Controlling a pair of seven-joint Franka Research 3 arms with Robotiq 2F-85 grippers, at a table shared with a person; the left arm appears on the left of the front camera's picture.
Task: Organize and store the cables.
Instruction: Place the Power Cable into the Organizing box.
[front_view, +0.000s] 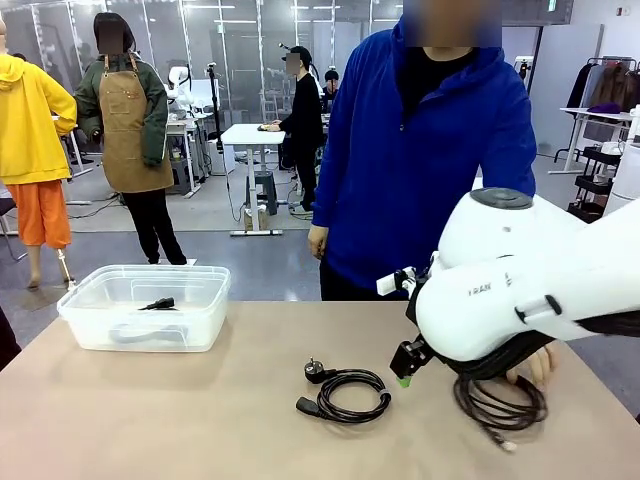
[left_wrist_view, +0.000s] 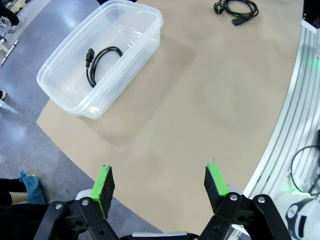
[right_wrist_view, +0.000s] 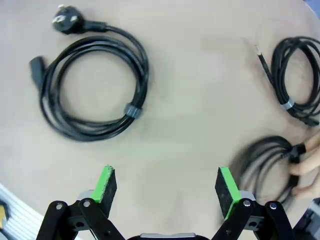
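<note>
right claw (right_wrist_view: 166, 180): held wide, empty | power cable (right_wrist_view: 132, 111): laid coiled, just left of it | left claw (left_wrist_view: 160, 182): held wide, well apart

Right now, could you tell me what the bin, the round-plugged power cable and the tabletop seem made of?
Bin: clear glossy plastic; the cable inside shows through its walls. Power cable: black rubbery sheath, perhaps PVC, with a dull sheen. Tabletop: smooth matte beige, likely laminate.
</note>
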